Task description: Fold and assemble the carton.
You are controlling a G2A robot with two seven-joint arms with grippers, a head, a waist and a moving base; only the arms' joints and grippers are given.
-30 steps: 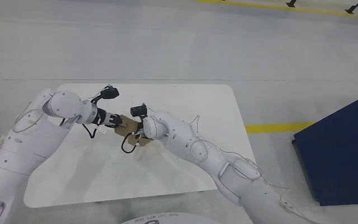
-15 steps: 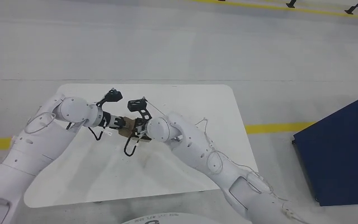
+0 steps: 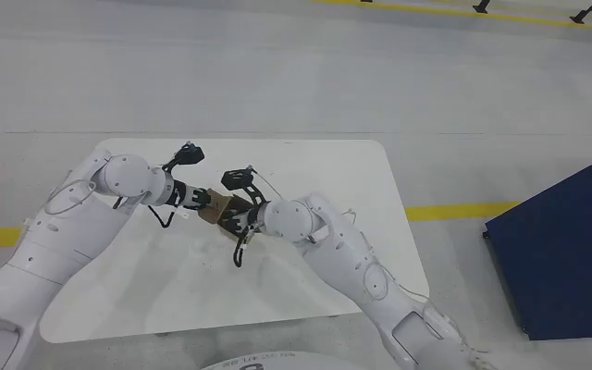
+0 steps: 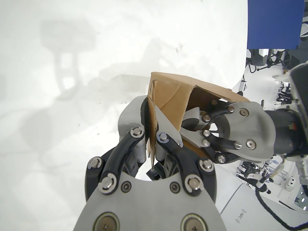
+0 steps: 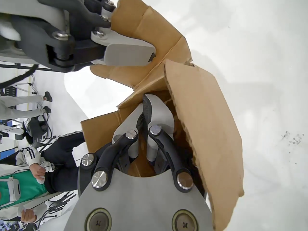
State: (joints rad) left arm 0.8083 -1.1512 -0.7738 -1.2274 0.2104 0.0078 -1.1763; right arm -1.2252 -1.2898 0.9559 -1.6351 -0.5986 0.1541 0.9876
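Over the white rounded table (image 3: 324,185), the half-folded brown cardboard carton (image 3: 218,204) is held up between the two arms, apparently lifted off the surface. The left claw (image 4: 150,123) is clamped on one thin side panel and the right claw (image 5: 145,111) is shut on nothing inside the carton's opening. So if the two get pulled apart or twisted out of sync, a crease could easily be torn or a flap bent the wrong way. A slip can't be ruled out either, since only one edge is gripped.
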